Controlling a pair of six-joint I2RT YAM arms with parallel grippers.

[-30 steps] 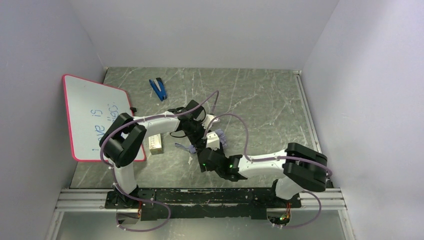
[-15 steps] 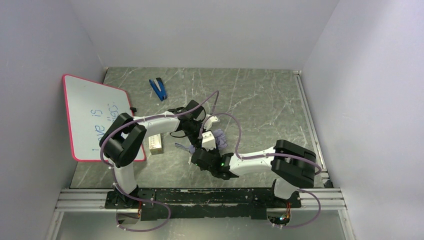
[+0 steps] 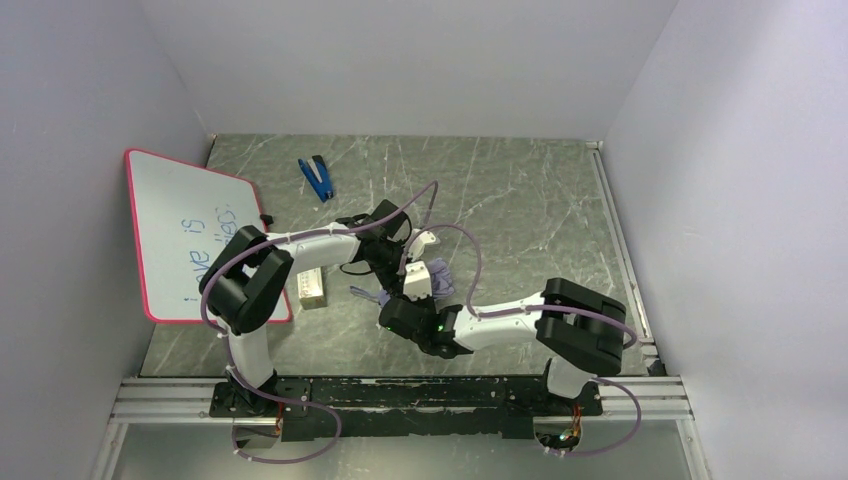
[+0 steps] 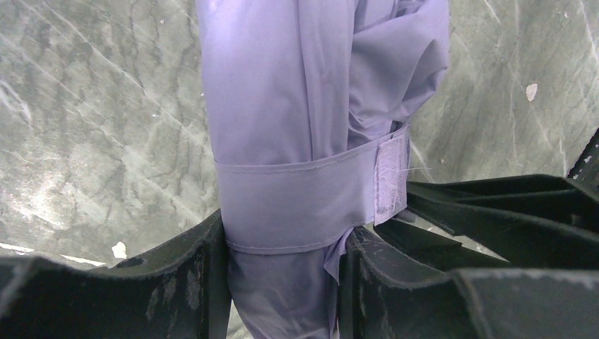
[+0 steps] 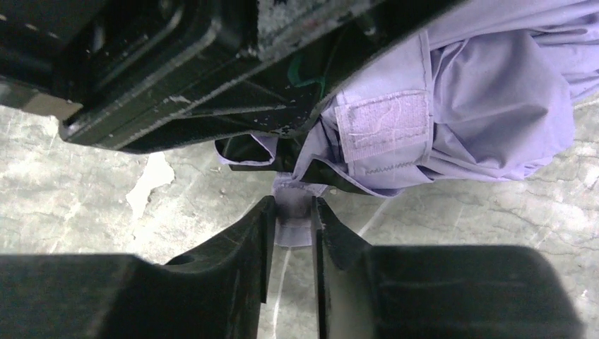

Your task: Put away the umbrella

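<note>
The umbrella (image 4: 311,106) is a folded bundle of pale lavender fabric near the table's middle, also in the top view (image 3: 428,281). Its closure strap (image 4: 304,201) is wrapped round it, with a fuzzy patch (image 4: 392,176) at the right. My left gripper (image 4: 286,244) is shut on the umbrella bundle just below the strap. In the right wrist view the umbrella (image 5: 494,106) lies under the left gripper's black body (image 5: 212,63). My right gripper (image 5: 293,229) is closing on the free end of the strap (image 5: 293,212), low over the table. The shaft and handle are hidden.
A pink-framed whiteboard (image 3: 185,235) leans at the left wall. A blue stapler-like tool (image 3: 318,178) lies at the back left. A small beige box (image 3: 312,287) sits beside the left arm. Both arms meet close together at the umbrella.
My right arm has shifted slightly left and its gripper has sunk a little at the umbrella while closing. The left arm and the umbrella have barely moved.
</note>
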